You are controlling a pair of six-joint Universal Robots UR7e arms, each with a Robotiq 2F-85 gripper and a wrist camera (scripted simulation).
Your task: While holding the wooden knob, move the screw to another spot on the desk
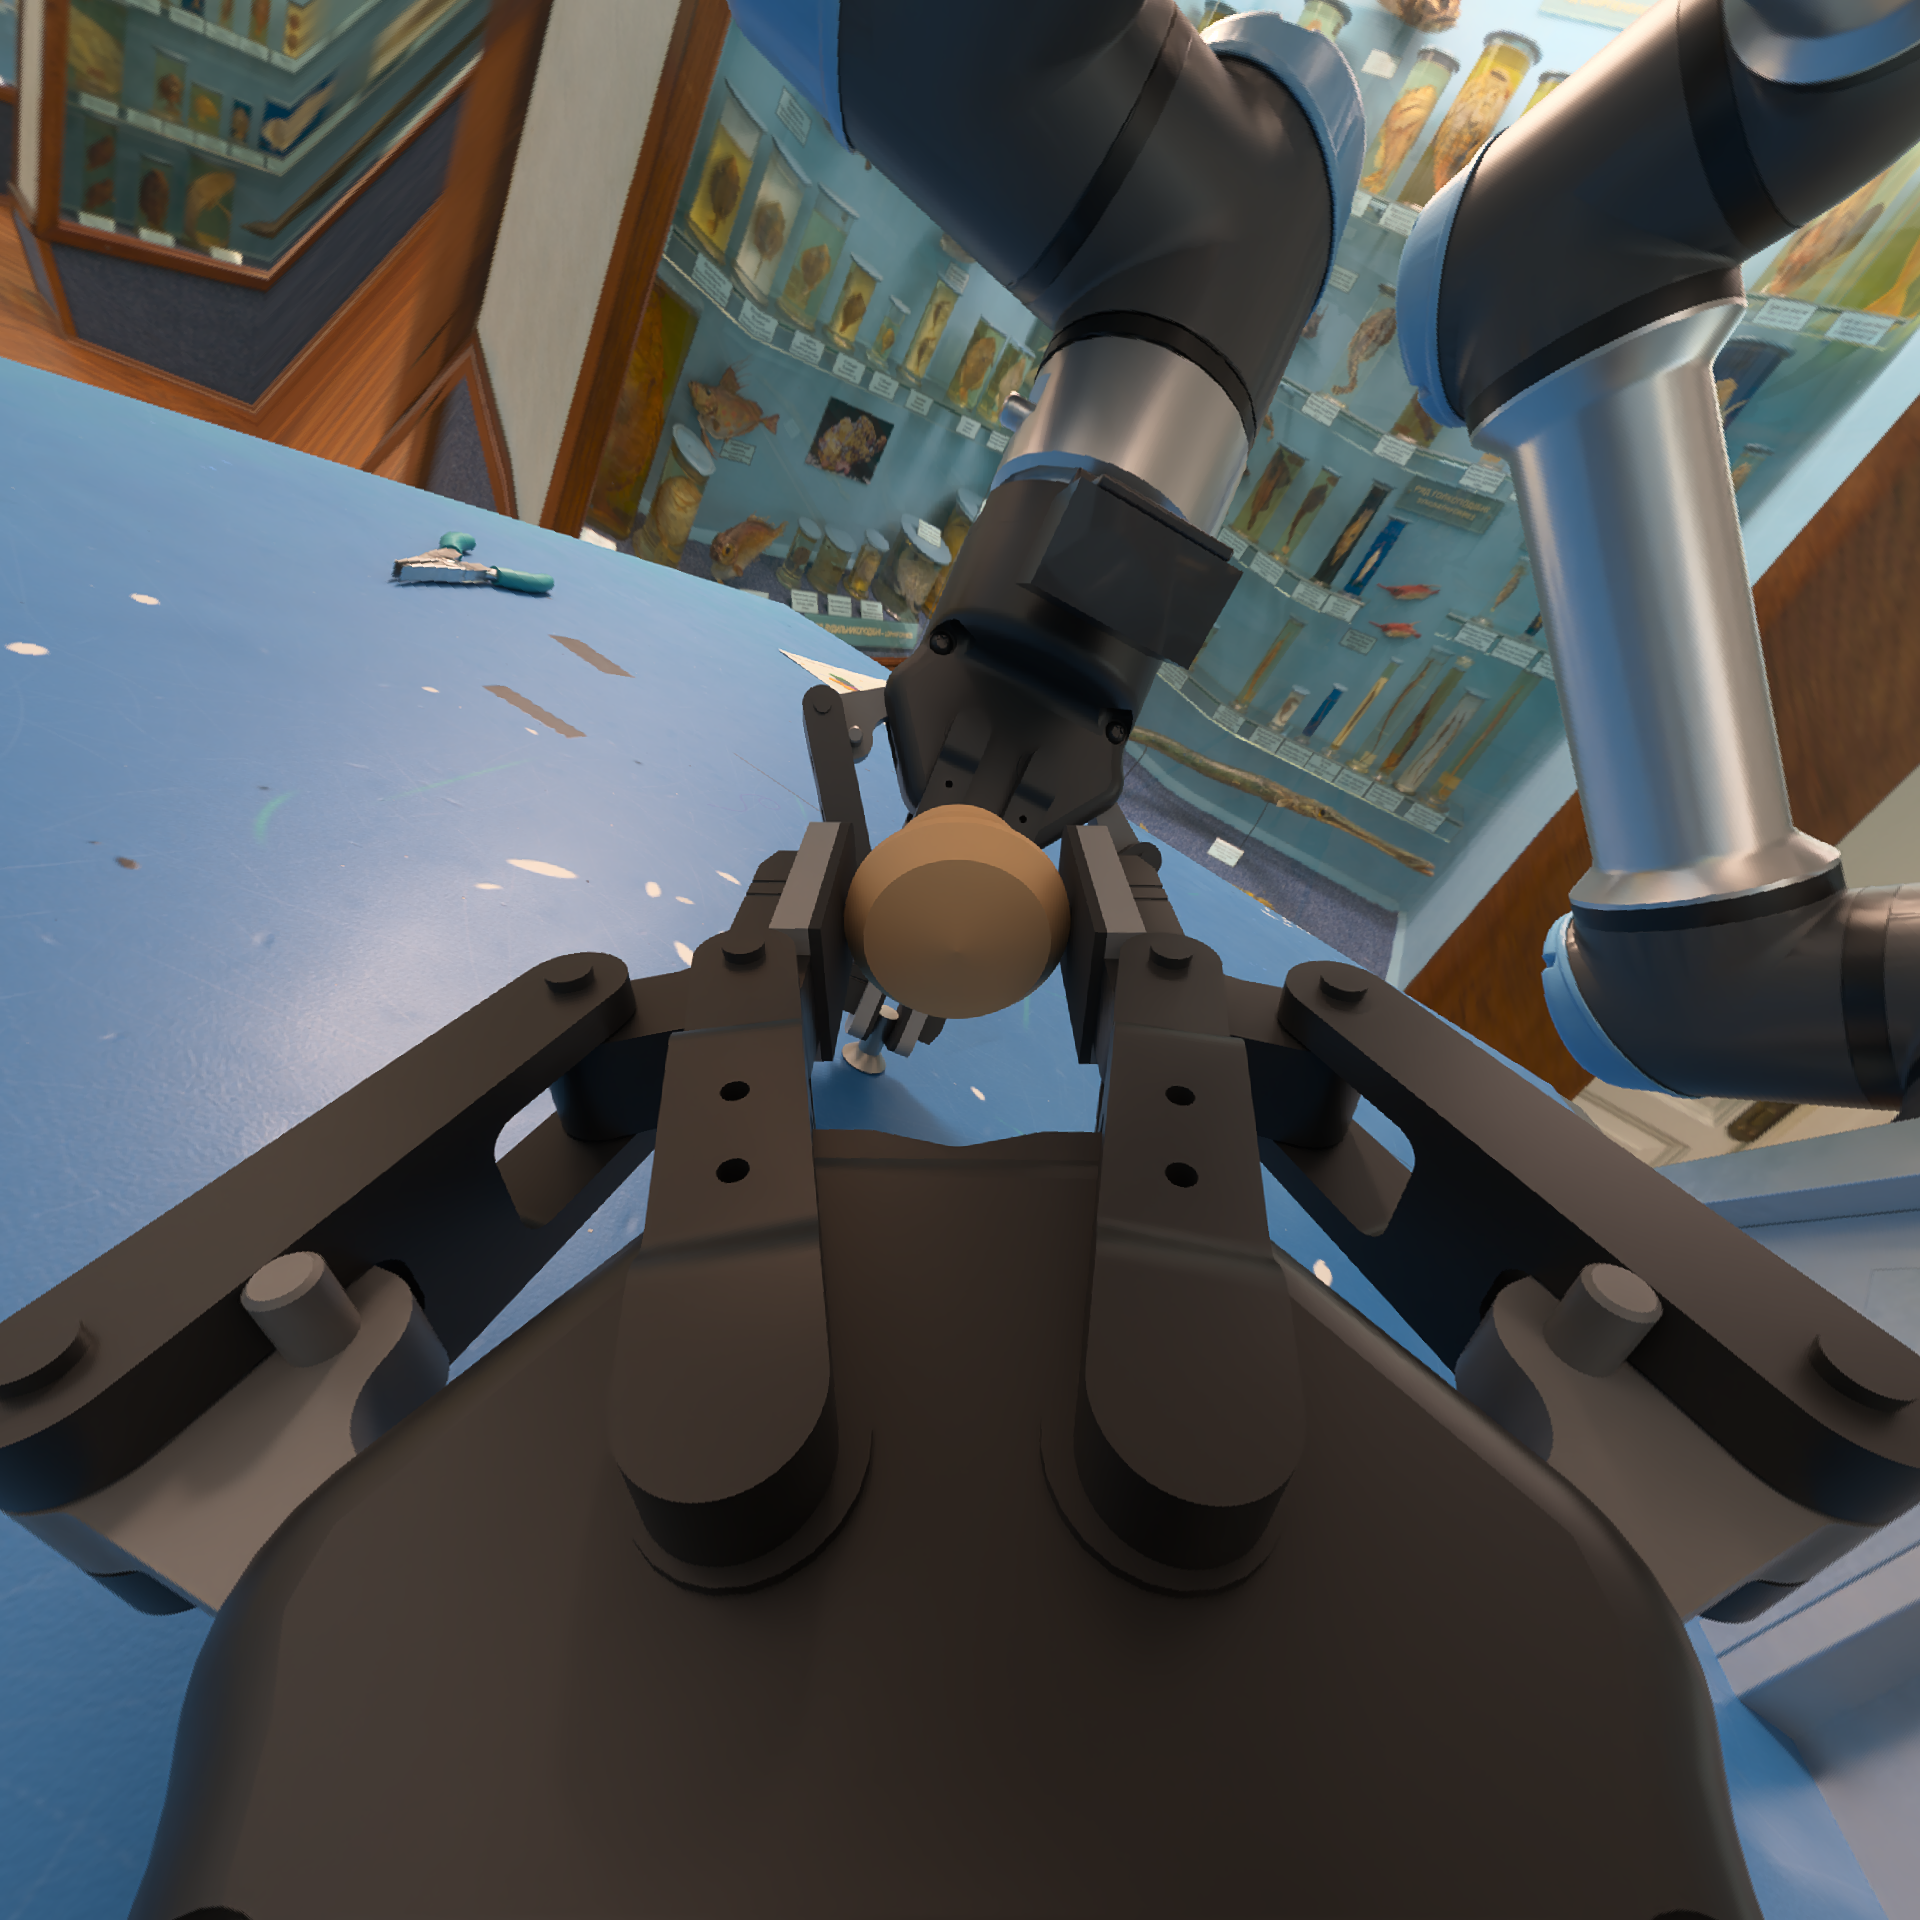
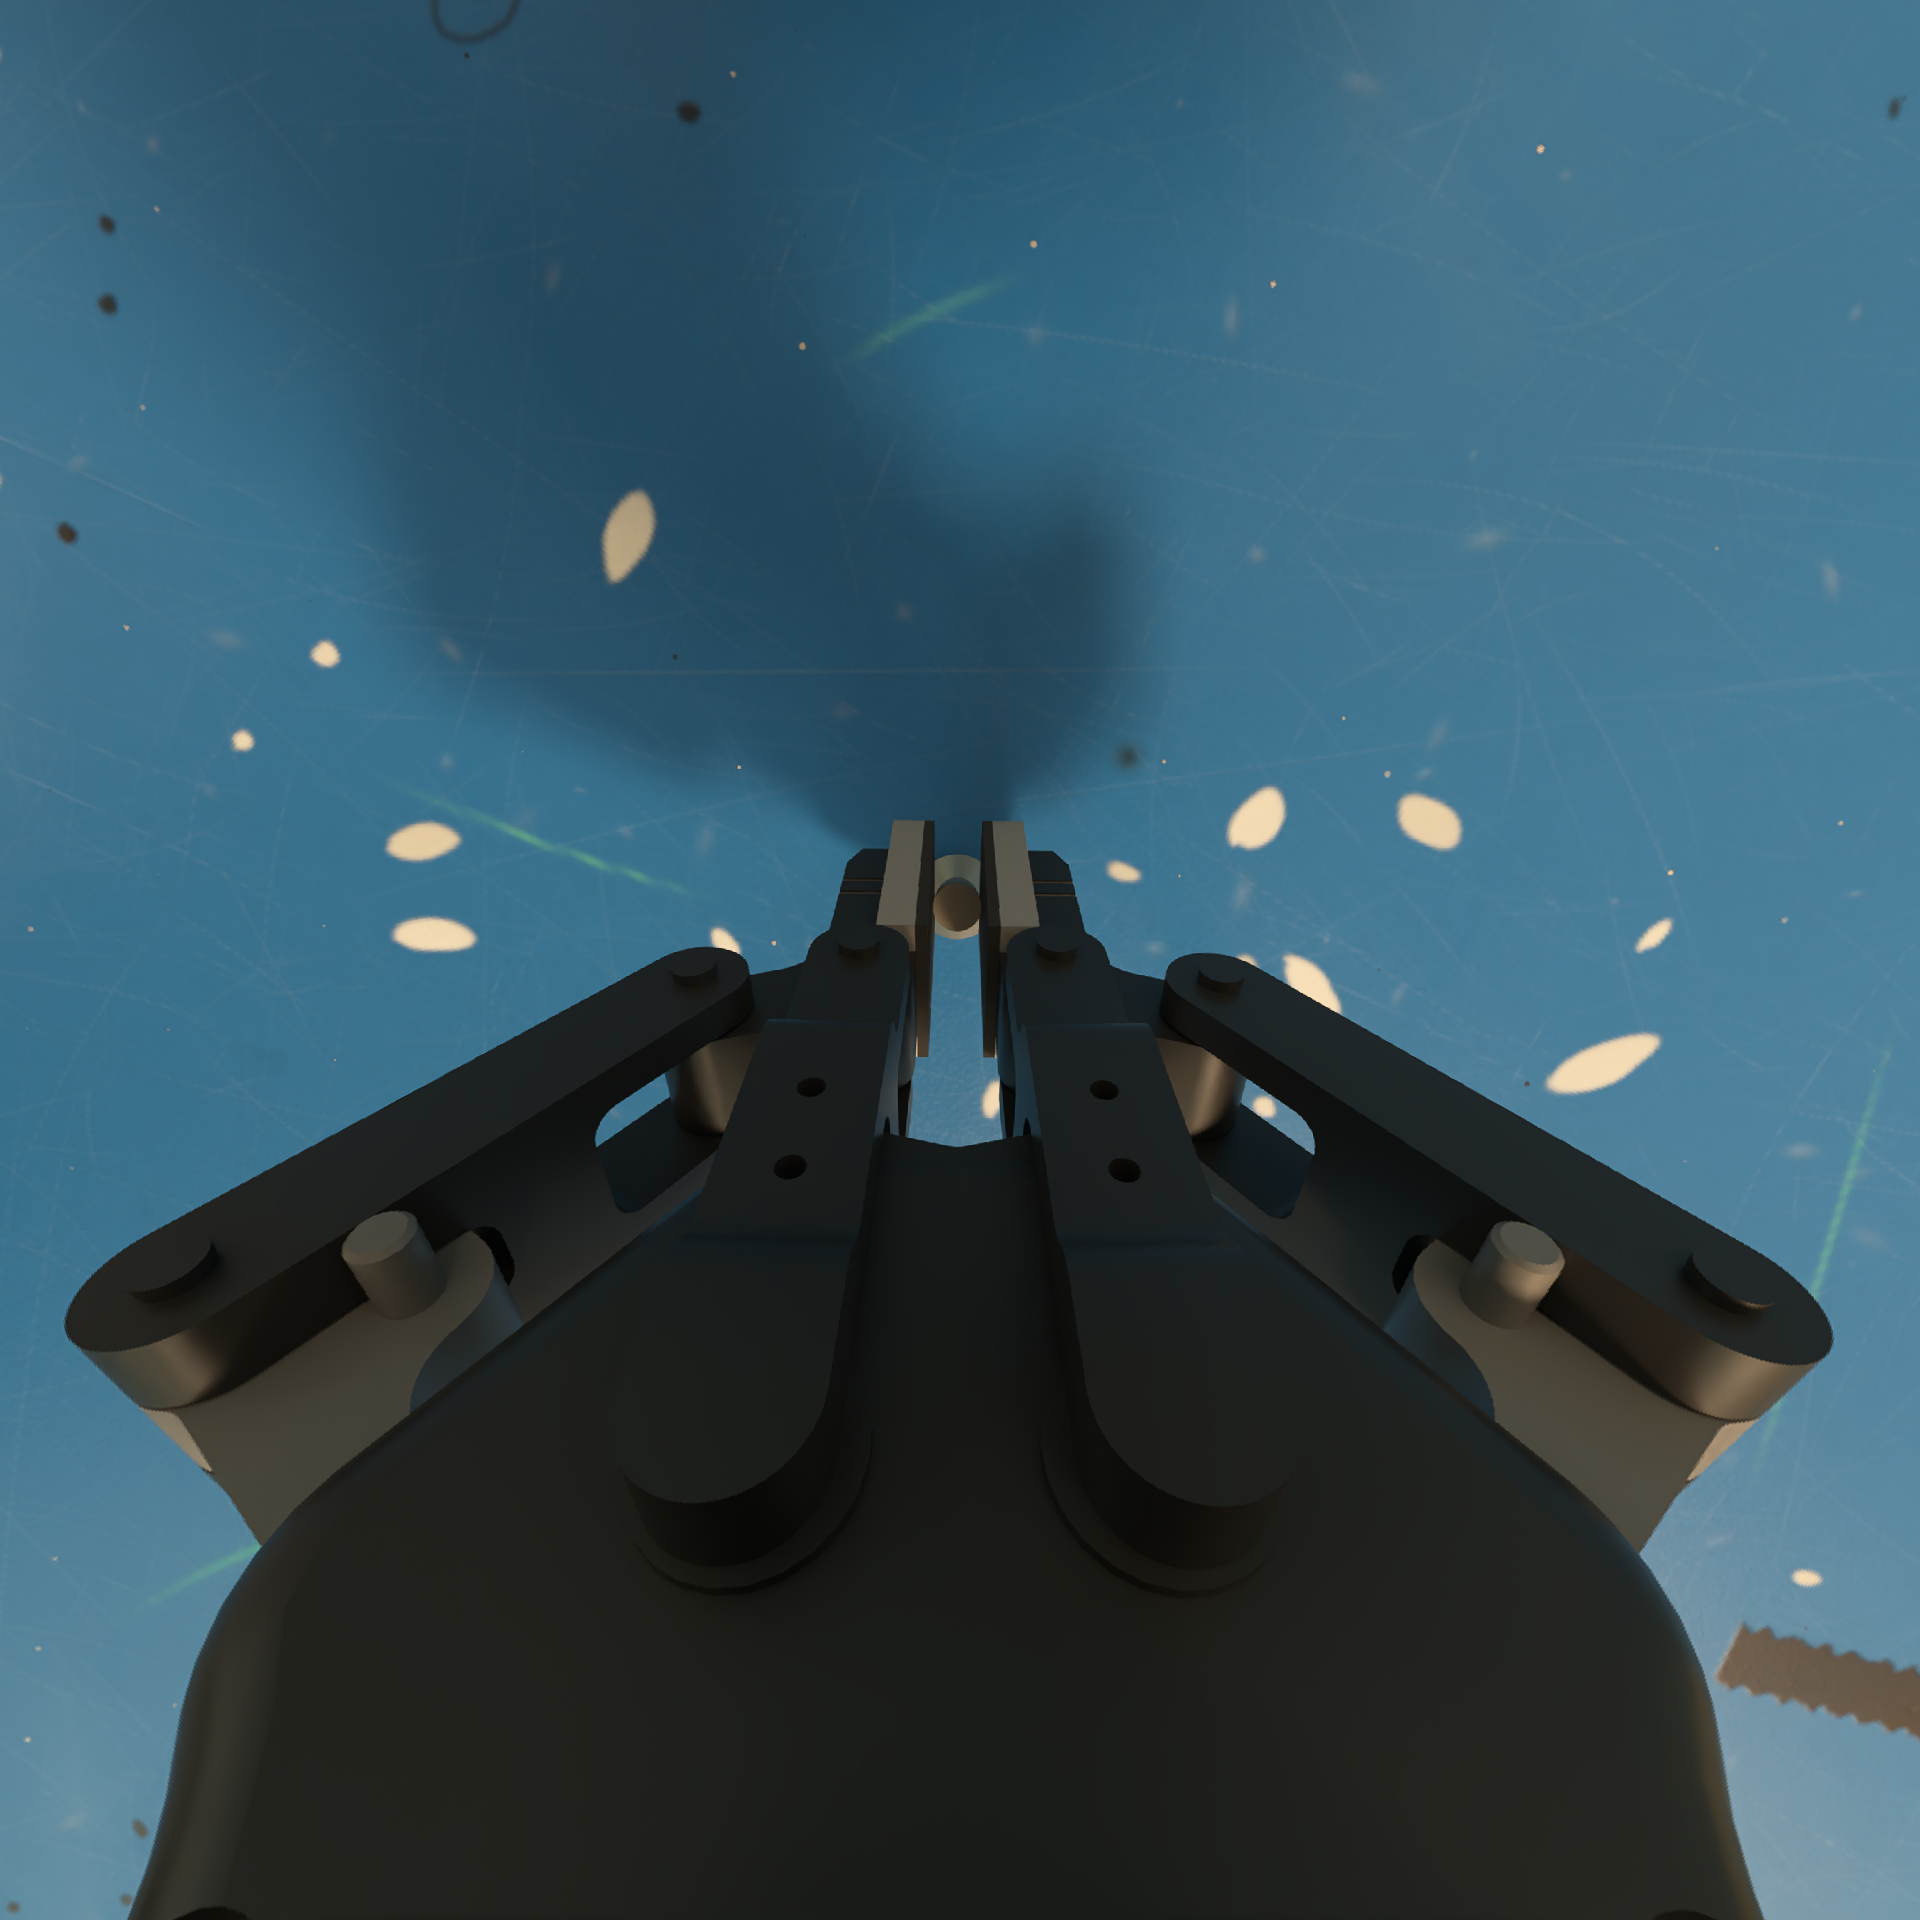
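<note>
Left gripper (image 1: 956, 925) clamps wooden knob (image 1: 956, 914) above the blue desk (image 1: 260, 883). Right gripper (image 2: 957, 904) pinches the screw (image 2: 955, 902) head-down, just over the desk beneath the knob. Open desk lies leftward; teal-handled tool (image 1: 473, 566) near the far edge.

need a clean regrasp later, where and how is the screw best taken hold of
Grip the screw on its plain shank, from straight above. It is held head-down just above the blue desk, shank pointing up, so two fingers close on its round sides. The right end effector holds it this way, below the wooden knob in the left end effector.
</note>
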